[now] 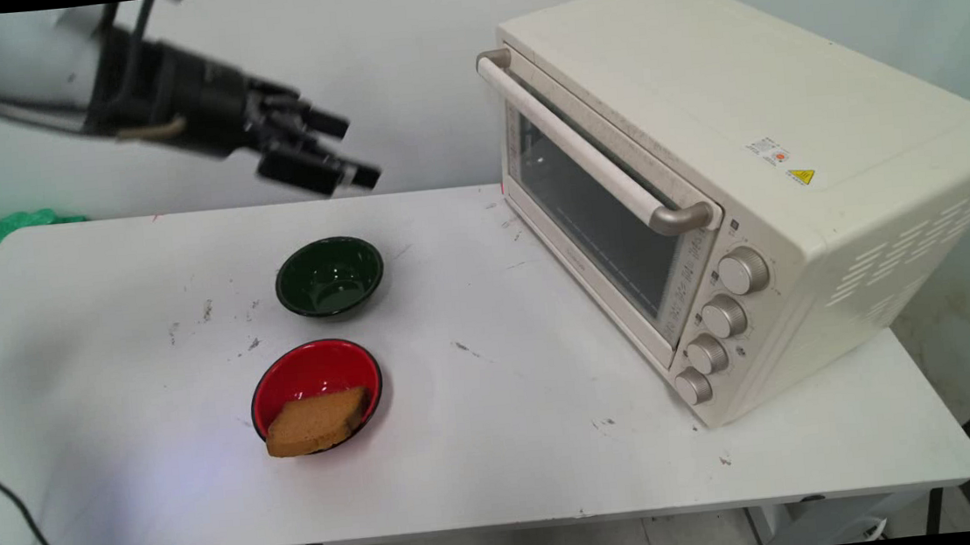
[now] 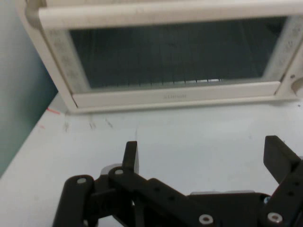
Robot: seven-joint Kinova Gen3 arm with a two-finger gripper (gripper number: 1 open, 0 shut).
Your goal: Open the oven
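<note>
The gripper [image 1: 343, 157] is held in the air above the table's [image 1: 500, 447] far left, pointed toward the toaster oven [image 1: 750, 188], its fingers [image 2: 131, 153] spread apart around nothing. The oven door [image 2: 175, 52] is closed; its upper part is cut off in the hand view. Below the gripper sits a green bowl [image 1: 330, 276], then a red bowl [image 1: 317, 394] with a bread slice [image 1: 316, 422] overhanging its rim.

A large cream-coloured toaster oven [image 1: 758, 187] with a glass door, long handle and four round knobs sits on the right of a white table [image 1: 484, 457], its door closed. Near the table's middle is an empty dark green bowl [image 1: 330, 275]. Just in front of it, a red bowl [image 1: 310, 376] holds a brown slice of bread [image 1: 317, 421] leaning over its near rim.
</note>
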